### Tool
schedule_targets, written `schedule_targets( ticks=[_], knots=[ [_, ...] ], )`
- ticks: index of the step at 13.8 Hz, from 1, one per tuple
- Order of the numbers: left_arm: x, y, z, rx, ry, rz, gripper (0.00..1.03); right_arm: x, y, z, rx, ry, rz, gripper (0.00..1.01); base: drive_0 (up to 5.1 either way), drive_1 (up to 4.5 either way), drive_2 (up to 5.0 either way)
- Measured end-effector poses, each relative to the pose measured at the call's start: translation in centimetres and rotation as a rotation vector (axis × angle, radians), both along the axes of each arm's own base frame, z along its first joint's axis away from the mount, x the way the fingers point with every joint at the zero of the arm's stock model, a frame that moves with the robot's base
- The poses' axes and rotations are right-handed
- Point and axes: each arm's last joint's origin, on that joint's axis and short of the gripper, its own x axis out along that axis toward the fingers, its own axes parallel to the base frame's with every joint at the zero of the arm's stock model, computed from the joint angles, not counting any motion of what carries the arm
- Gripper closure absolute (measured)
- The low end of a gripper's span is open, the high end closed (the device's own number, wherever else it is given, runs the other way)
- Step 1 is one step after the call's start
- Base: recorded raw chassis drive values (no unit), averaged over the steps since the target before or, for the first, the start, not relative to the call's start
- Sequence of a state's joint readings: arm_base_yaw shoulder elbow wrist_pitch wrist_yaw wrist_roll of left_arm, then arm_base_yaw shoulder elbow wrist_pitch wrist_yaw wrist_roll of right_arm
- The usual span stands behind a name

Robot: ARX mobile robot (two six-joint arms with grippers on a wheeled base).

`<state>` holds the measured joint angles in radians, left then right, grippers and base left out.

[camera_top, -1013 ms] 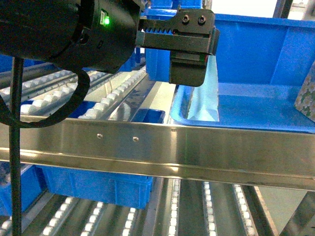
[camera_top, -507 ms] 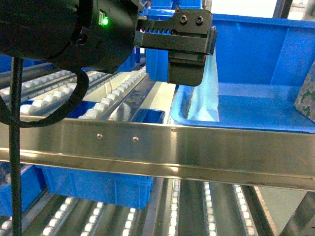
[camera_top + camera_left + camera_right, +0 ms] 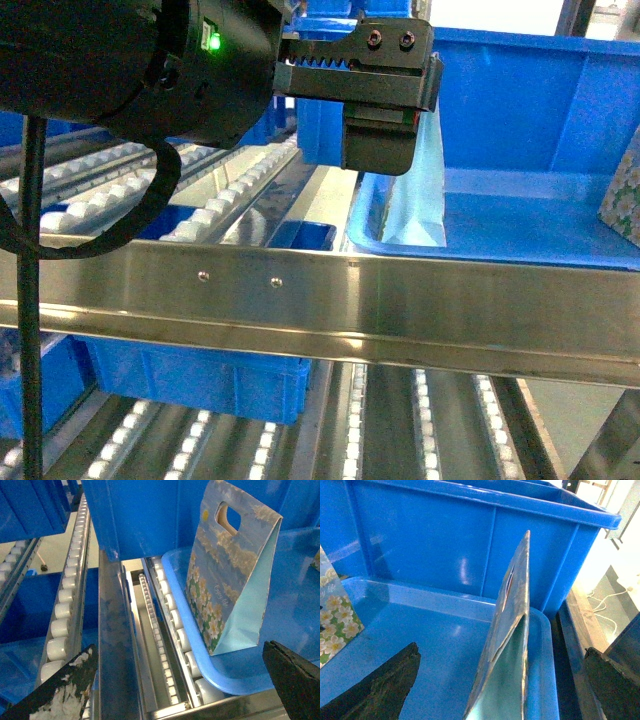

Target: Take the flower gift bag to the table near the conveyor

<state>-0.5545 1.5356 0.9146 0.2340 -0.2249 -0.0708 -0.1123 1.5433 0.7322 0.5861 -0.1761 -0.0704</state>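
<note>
A flower gift bag point(image 3: 227, 575) with a cut-out handle stands upright in a shallow blue tray point(image 3: 235, 680) on the roller conveyor point(image 3: 65, 605). My left gripper point(image 3: 178, 660) is open, its fingers spread wide, short of the bag and touching nothing. In the head view the left gripper point(image 3: 385, 150) hangs in front of that bag point(image 3: 420, 190) and hides most of it. A second flowered bag point(image 3: 507, 645), seen edge-on, stands between the open fingers of my right gripper point(image 3: 501, 650) without being held. It shows at the head view's right edge point(image 3: 625, 195). The table is out of view.
A steel rail point(image 3: 400, 300) crosses the front of the rack. A tall blue bin wall point(image 3: 470, 545) rises behind the tray. More blue bins point(image 3: 200, 380) sit on the lower rollers. The first bag's corner point(image 3: 335, 625) shows at the left of the right wrist view.
The left gripper has stayed still in front of the bag. Only the right gripper has moved, very slightly.
</note>
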Motion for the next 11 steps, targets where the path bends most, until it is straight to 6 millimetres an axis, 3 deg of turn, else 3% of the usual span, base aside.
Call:
schedule_targets(
  ticks=[6, 9, 11],
  knots=[
    [0.0, 0.0, 0.0, 0.000, 0.000, 0.000, 0.05, 2.6, 0.3, -0.4, 0.054, 0.043, 0.028, 0.03, 0.0, 0.00, 0.0],
    [0.0, 0.0, 0.0, 0.000, 0.000, 0.000, 0.05, 4.4, 0.2, 0.7, 0.040, 0.017, 0.017, 0.03, 0.0, 0.00, 0.0],
    [0.0, 0.0, 0.0, 0.000, 0.000, 0.000, 0.05, 4.4, 0.2, 0.7, 0.017, 0.009, 0.019, 0.03, 0.0, 0.00, 0.0]
  ],
)
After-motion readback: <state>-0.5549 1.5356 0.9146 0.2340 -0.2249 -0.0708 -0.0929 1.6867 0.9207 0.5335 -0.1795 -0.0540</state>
